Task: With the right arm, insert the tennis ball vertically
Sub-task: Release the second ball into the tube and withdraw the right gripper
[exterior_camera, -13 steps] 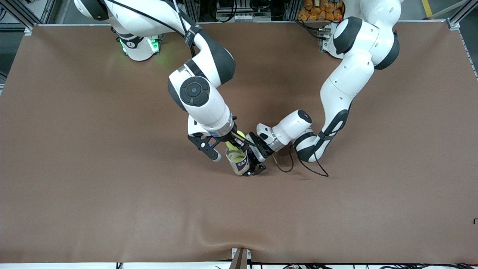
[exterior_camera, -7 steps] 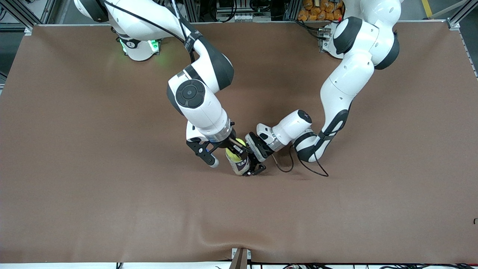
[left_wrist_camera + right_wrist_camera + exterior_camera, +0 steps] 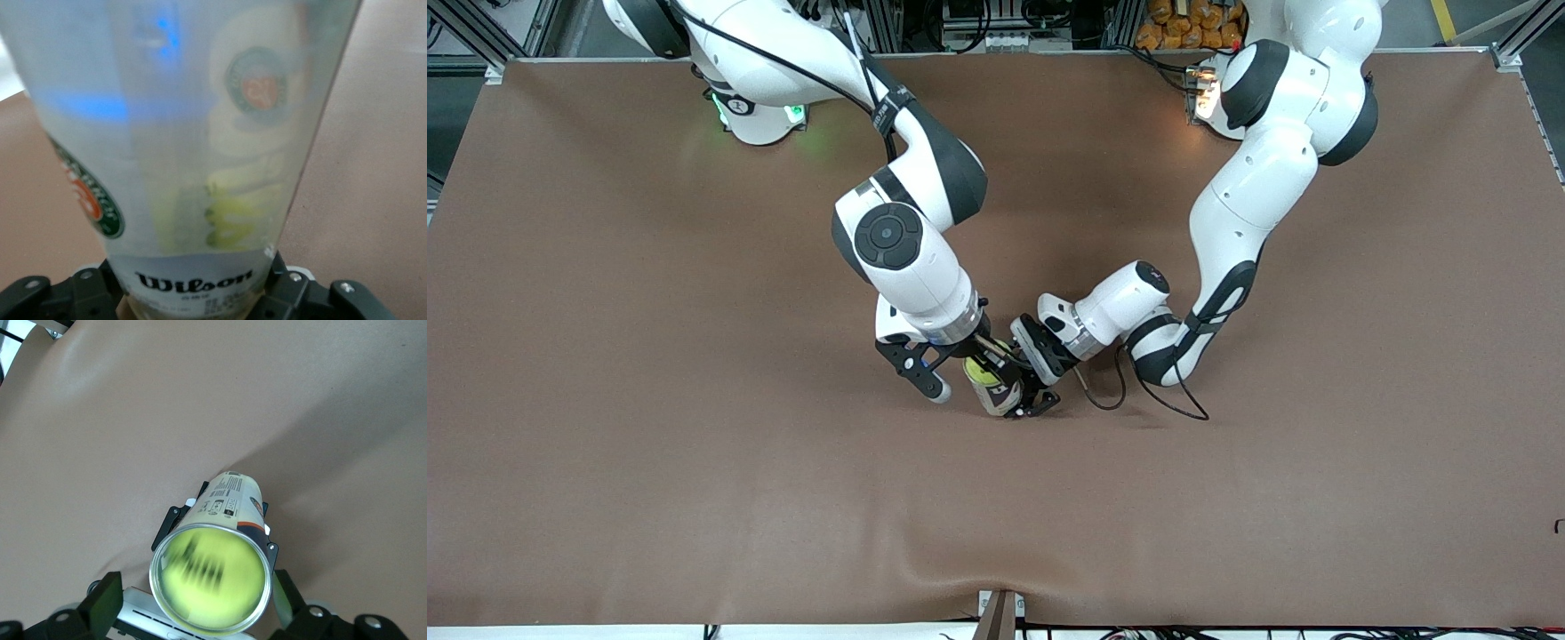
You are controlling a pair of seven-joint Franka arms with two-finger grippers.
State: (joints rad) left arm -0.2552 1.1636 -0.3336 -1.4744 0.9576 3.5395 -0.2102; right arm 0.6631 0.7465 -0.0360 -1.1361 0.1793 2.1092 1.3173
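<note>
Now | can (image 3: 200, 167): "Wilson", left tool (image 3: 1024, 391) clamps it | right tool (image 3: 193, 613): wide over can, ball (image 3: 212, 570) inside

A brown mat is covering the worktop (image 3: 694, 462) from edge to edge, rippling slightly at the middle of the edge nearest the front camera. A clear tennis-ball can (image 3: 996, 388) is standing near the worktop's centre, and a thin black cable (image 3: 1138, 396) is trailing on the mat just beside it.

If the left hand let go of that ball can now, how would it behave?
The can looks thin, clear and tall, so probably light and tippy. On its side it would likely roll. The ball inside adds some weight; the left hand steadies it.
</note>
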